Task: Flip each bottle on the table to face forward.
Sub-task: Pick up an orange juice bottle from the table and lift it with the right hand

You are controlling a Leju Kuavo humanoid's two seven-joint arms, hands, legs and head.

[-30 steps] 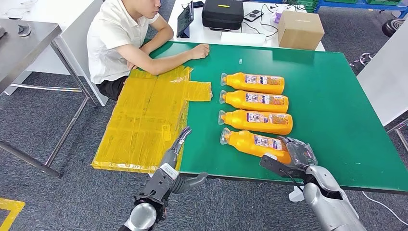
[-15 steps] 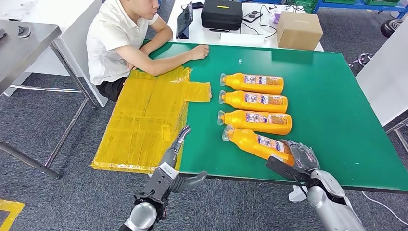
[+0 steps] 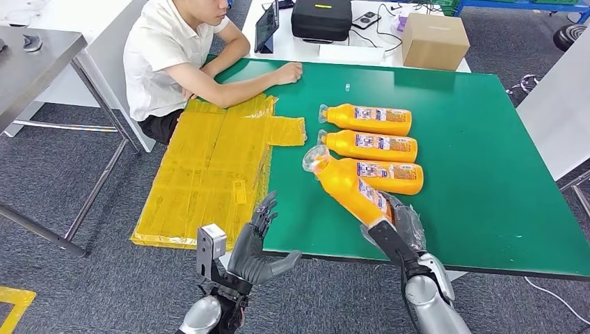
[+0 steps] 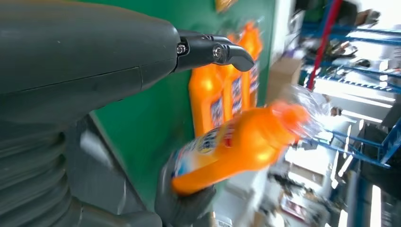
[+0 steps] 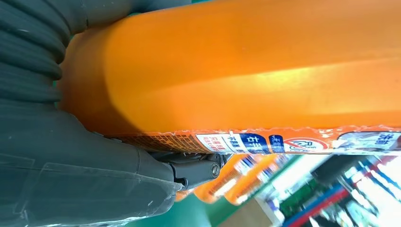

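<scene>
Four orange bottles with clear wrapped caps are on or over the green table (image 3: 487,174). Three lie on their sides in a row: the far bottle (image 3: 369,120), the middle bottle (image 3: 372,145) and the near bottle (image 3: 393,176). My right hand (image 3: 396,233) grips the base of the fourth bottle (image 3: 348,188), (image 4: 236,146), (image 5: 260,71) and holds it off the table, tilted, with its cap end up over the row. My left hand (image 3: 257,243) is open, fingers spread, at the table's front edge to the left of the held bottle, holding nothing.
A person (image 3: 174,56) sits at the table's far left corner with a forearm on the green top. A yellow flattened sheet (image 3: 209,167) hangs over the left edge. A cardboard box (image 3: 435,42), a black case (image 3: 321,19) and a tablet (image 3: 268,28) stand on the white table behind.
My right hand has lifted the nearest bottle off the table and swung its cap end up and toward the row. My left hand has turned, fingers spread.
</scene>
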